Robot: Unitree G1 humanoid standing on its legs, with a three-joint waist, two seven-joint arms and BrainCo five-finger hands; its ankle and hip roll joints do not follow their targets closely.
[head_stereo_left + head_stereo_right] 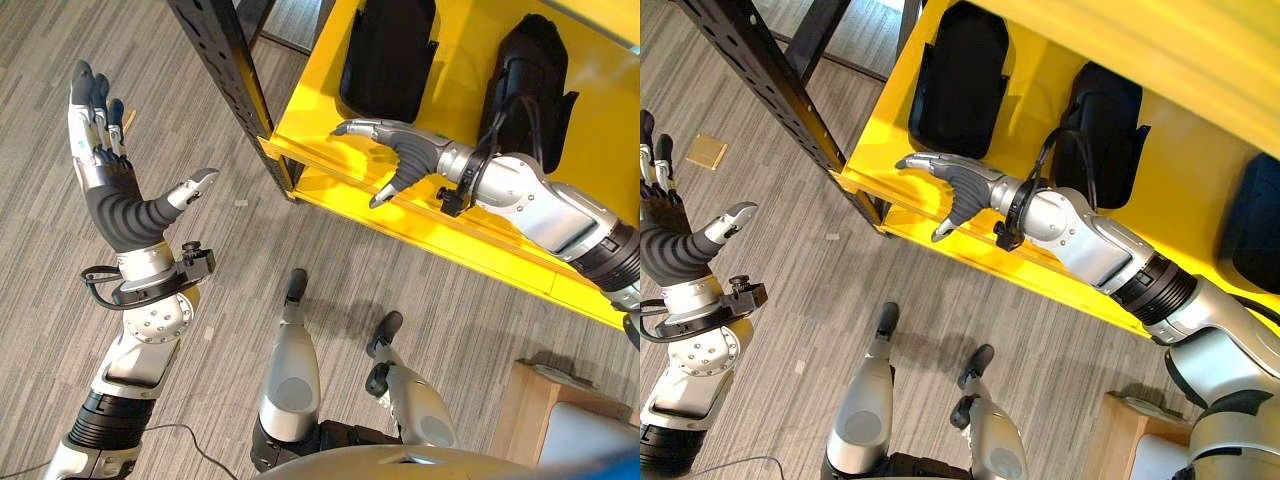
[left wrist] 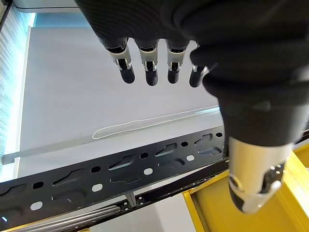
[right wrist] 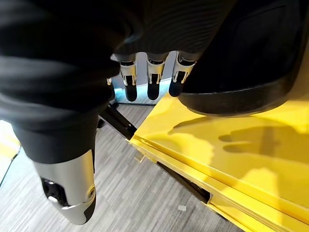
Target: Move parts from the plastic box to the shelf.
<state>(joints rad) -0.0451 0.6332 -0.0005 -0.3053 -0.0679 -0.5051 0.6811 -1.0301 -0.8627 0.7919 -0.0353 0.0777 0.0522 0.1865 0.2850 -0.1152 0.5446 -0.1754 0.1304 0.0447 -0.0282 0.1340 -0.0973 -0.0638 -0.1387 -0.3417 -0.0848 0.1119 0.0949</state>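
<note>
Eye views: right hand [image 1: 405,150] flat over the yellow shelf [image 1: 330,150], fingers straight, holding nothing. Two black parts [image 1: 388,55] sit on the shelf behind it. Left hand [image 1: 110,190] up over the floor, fingers spread, empty.
L wrist: fingers [image 2: 151,72] straight, apart.
R wrist: fingers [image 3: 154,79] straight, beside a black part [image 3: 241,67].

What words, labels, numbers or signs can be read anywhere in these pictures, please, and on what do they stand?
None can be read. The yellow shelf, the black parts lying on it, the dark perforated post and both open, empty hands, left and right, carry no legible print.
</note>
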